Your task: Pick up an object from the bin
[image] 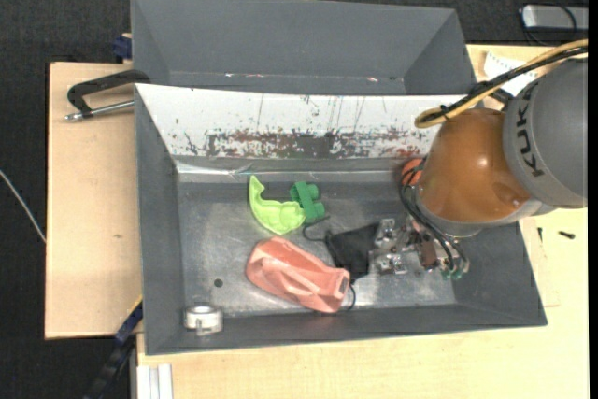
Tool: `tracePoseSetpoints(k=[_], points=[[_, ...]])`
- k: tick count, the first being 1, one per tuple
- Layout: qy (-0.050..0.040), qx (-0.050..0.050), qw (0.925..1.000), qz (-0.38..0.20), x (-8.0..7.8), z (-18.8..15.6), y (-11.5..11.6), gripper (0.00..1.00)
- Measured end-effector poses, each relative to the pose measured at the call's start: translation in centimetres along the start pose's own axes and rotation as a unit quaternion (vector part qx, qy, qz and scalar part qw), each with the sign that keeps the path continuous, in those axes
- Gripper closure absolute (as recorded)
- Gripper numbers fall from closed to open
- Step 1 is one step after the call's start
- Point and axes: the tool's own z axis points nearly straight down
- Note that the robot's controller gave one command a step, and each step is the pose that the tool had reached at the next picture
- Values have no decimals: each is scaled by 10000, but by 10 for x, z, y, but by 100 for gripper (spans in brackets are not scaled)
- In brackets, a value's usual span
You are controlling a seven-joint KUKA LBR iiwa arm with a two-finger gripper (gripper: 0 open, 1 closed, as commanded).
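Seen from above, the arm reaches in from the right, its end effector low over the floor of the grey bin, just beside a black object. I cannot tell whether it is parted or closed. A crumpled pink piece and a lime-green piece lie nearby.

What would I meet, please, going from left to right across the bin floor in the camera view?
Small silver round cap → lime-green curved piece → black object → pincer.
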Motion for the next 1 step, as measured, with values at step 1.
tracePoseSetpoints(k=[1], points=[[-34,6,9993,377,-16,-164,-28,100]])
